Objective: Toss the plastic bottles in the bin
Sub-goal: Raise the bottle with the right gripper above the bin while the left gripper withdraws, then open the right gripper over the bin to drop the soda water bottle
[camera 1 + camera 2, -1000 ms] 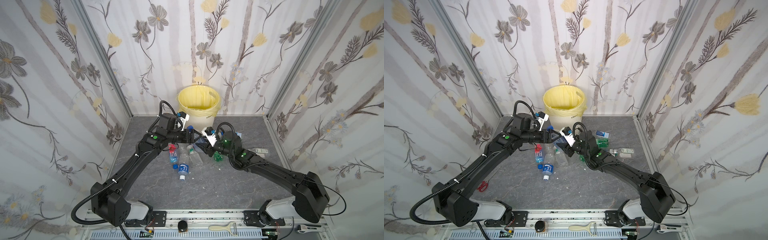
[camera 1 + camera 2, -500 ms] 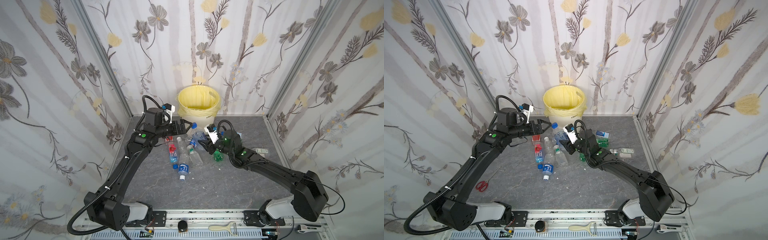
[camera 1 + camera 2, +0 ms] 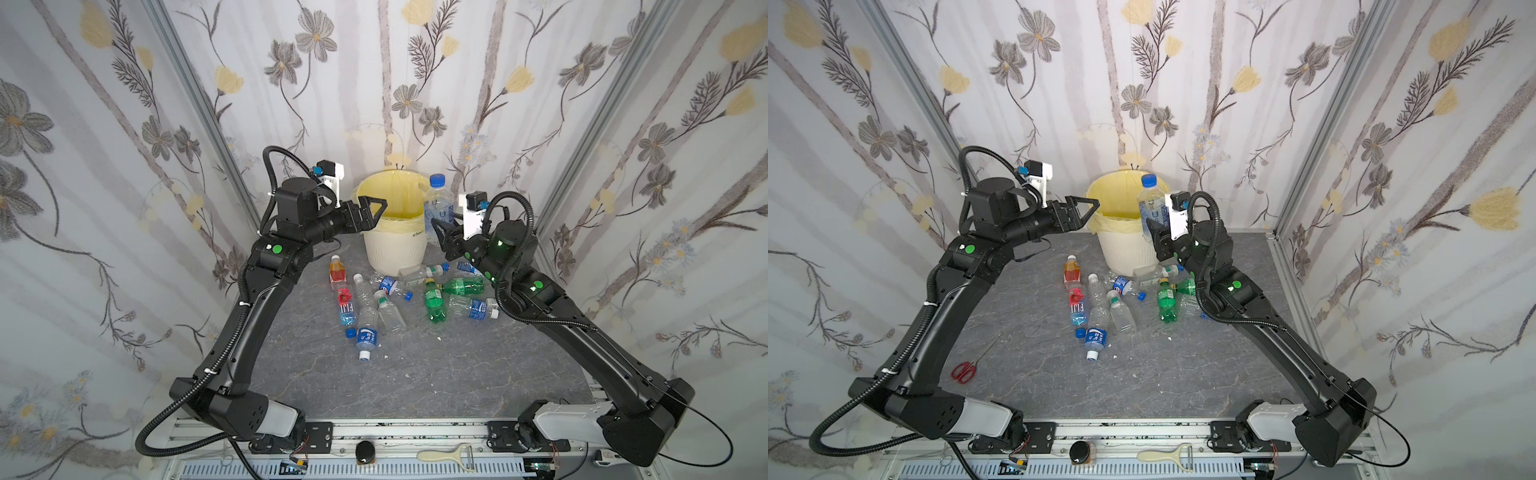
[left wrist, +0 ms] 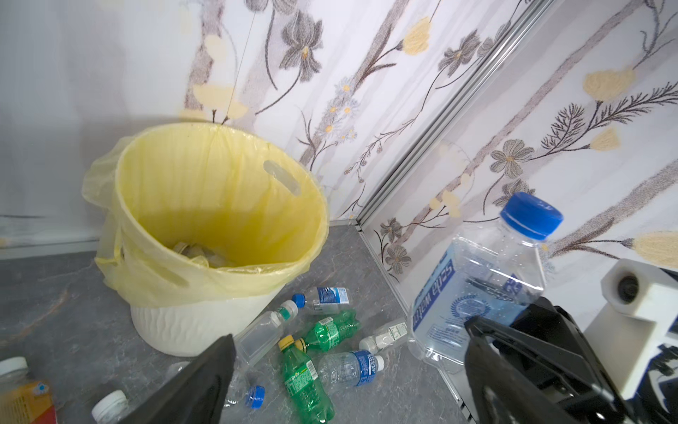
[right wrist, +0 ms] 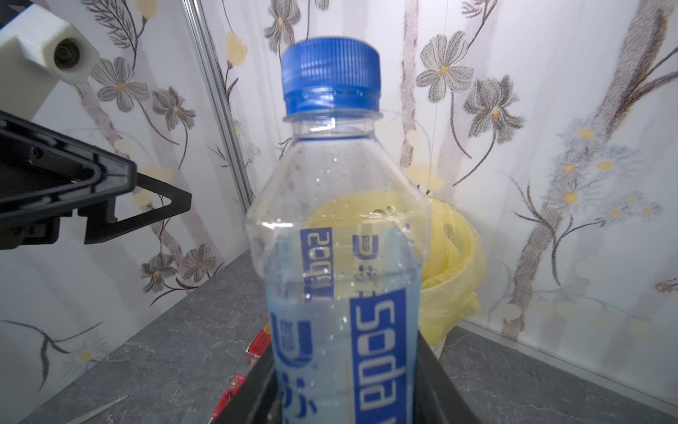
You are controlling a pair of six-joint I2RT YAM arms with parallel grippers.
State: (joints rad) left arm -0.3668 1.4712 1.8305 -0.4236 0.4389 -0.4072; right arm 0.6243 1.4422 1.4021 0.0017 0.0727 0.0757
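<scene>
The bin (image 3: 395, 253) (image 3: 1125, 251) (image 4: 176, 323) stands at the back wall, its yellow bag (image 5: 451, 257) folded over the rim. My right gripper (image 3: 441, 233) (image 3: 1157, 235) (image 5: 345, 385) is shut on a clear, blue-capped soda water bottle (image 3: 435, 203) (image 3: 1150, 203) (image 4: 477, 279) (image 5: 341, 220), held upright beside the bin's right rim. My left gripper (image 3: 376, 211) (image 3: 1089, 212) (image 4: 348, 330) hangs open and empty at the left rim. Several plastic bottles lie on the floor before the bin: an orange-red one (image 3: 337, 272), a red-and-blue-labelled one (image 3: 347, 309), two green ones (image 3: 434, 301) (image 3: 463, 286) and clear ones (image 3: 365, 336).
Red-handled scissors (image 3: 963, 371) lie on the grey floor (image 3: 415, 374) under my left arm. A peeler (image 3: 446, 455) and a black knob (image 3: 365, 451) rest on the front rail. Flowered walls close in the back and both sides.
My right gripper has lifted the soda water bottle from over the pile up beside the bin's rim. My left gripper has risen to the rim's left side and opened wider.
</scene>
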